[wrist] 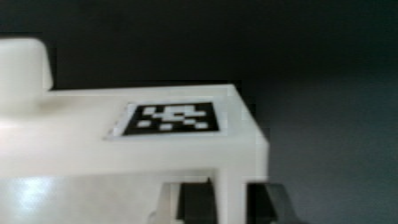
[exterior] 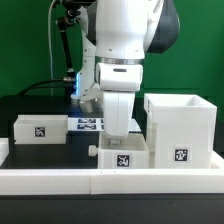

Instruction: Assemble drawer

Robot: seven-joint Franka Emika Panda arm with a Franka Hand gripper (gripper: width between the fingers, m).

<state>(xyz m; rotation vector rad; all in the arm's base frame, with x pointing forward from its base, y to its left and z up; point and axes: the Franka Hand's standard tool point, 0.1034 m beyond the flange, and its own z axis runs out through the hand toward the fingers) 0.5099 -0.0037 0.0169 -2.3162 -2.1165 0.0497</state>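
Directly beneath gripper (exterior: pixel 120 138), knobbed tray (exterior: pixel 136 160)

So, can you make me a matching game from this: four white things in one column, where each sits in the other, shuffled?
Things:
1 tall box
2 tray with its knob showing
3 tray with no knob showing
4 marker board

Places:
A exterior view's left
B beneath the pincer
C exterior view's right
D lying flat, partly hidden by the arm

Pairs: 1-C, 2-B, 3-A, 4-D.
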